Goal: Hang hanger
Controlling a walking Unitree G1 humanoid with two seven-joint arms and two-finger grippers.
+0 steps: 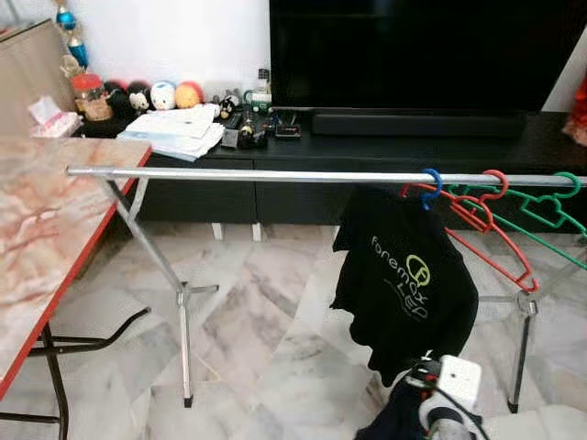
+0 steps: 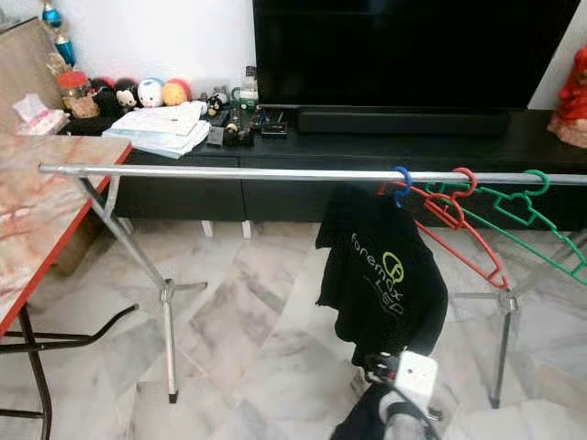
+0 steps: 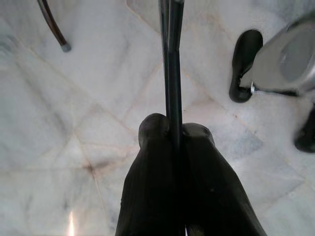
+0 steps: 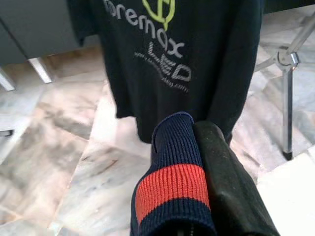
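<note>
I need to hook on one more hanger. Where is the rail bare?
The rail is bare from its end over the marble table to the blue hanger. Beyond that, the red hanger and green hanger crowd it.

Even, soft indoor light; marble floor (image 1: 266, 330) faintly glossy; wrist views blurred up close; head views sharp.

Shiny bare metal on the rail (image 1: 275, 174), smooth and silvery, and glossy plastic on the red hanger (image 1: 495, 252) and green hanger (image 1: 550, 211). The T-shirt (image 1: 404, 284) is soft matt black cloth. Polished marble floor (image 1: 266, 339), and ribbed navy-and-red knit cloth over one right claw (image 4: 197, 147) finger.
</note>
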